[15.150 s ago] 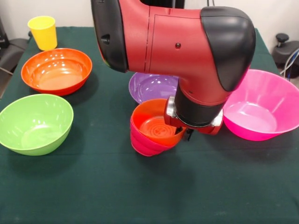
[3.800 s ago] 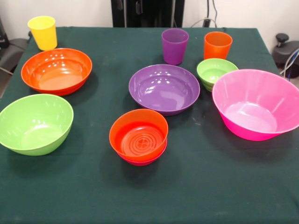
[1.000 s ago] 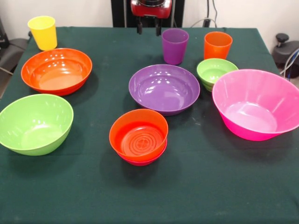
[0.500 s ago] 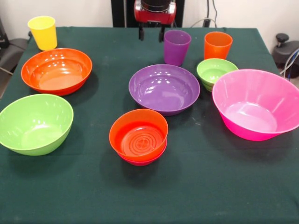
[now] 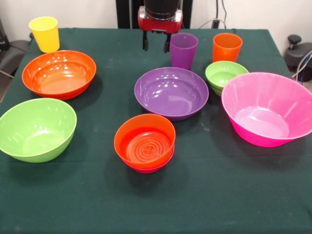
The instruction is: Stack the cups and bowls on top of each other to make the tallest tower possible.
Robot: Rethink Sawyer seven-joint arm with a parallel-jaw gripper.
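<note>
A red and black tool [image 5: 155, 45] hung at the far edge of a desk [image 5: 97, 190] covered in dark green cloth. Its two short black fingers [image 5: 145, 43] pointed down with a clear gap between them, and they held nothing.

Just beside the tool, on the picture's right, stood a translucent purple plastic tumbler [image 5: 184, 50], upright; whether the nearer finger touched it could not be told. Further that way stood an orange plastic tumbler [image 5: 227, 47], also upright, with a small green plastic bowl [image 5: 225, 76] in front of it. A huge glossy pink plastic bowl [image 5: 268, 109] sat well apart from the tool, toward the right edge, just beside the small green bowl.

Below the tool in the frame, close to it, lay a wide purple plastic bowl [image 5: 171, 93]. Further down the frame sat the tower [image 5: 145, 143]: a small orange plastic bowl [image 5: 145, 140] nested inside a small red-magenta plastic bowl [image 5: 151, 167], of which only a thin rim showed.

Well off to the tool's other side, a yellow plastic tumbler [image 5: 45, 34] stood at the desk's corner. A large orange plastic bowl [image 5: 59, 74] lay in front of it, and a large lime green plastic bowl [image 5: 37, 129] lay further forward.
</note>
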